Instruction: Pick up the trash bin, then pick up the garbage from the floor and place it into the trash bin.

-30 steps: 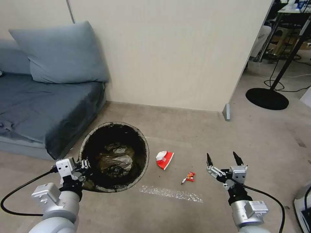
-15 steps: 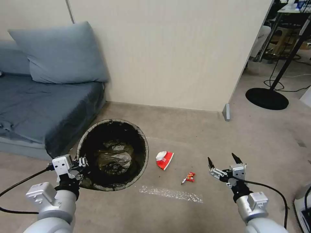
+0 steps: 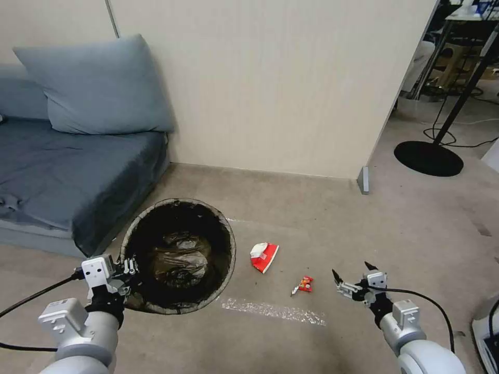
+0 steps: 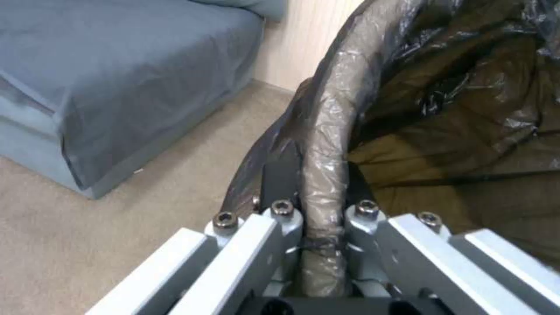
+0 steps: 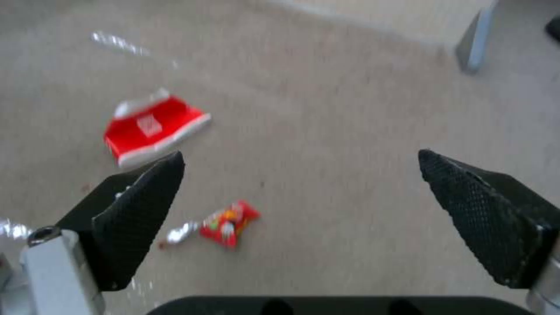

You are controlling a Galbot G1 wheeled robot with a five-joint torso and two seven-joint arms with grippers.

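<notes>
The trash bin (image 3: 143, 223), round with a dark bag liner, hangs just above the floor at the left. My left gripper (image 3: 130, 267) is shut on its left rim (image 4: 327, 144), one finger inside and one outside. Two pieces of garbage lie on the floor: a red-and-white carton (image 3: 263, 256) (image 5: 153, 129) right of the bin and a small red snack wrapper (image 3: 304, 283) (image 5: 227, 222) nearer me. My right gripper (image 3: 352, 274) is open, low over the floor just right of the wrapper, with nothing between its fingers (image 5: 140, 205).
A blue-grey sofa (image 3: 67, 171) with a cushion stands left of the bin. A beige partition wall (image 3: 270, 88) runs behind, with a grey foot (image 3: 363, 180). A black round stand base (image 3: 428, 158) sits at the far right. A strip of clear tape (image 3: 273, 310) marks the floor.
My right gripper has dropped lower and drawn back toward me, staying open. My left gripper with the bin has shifted slightly left and up.
</notes>
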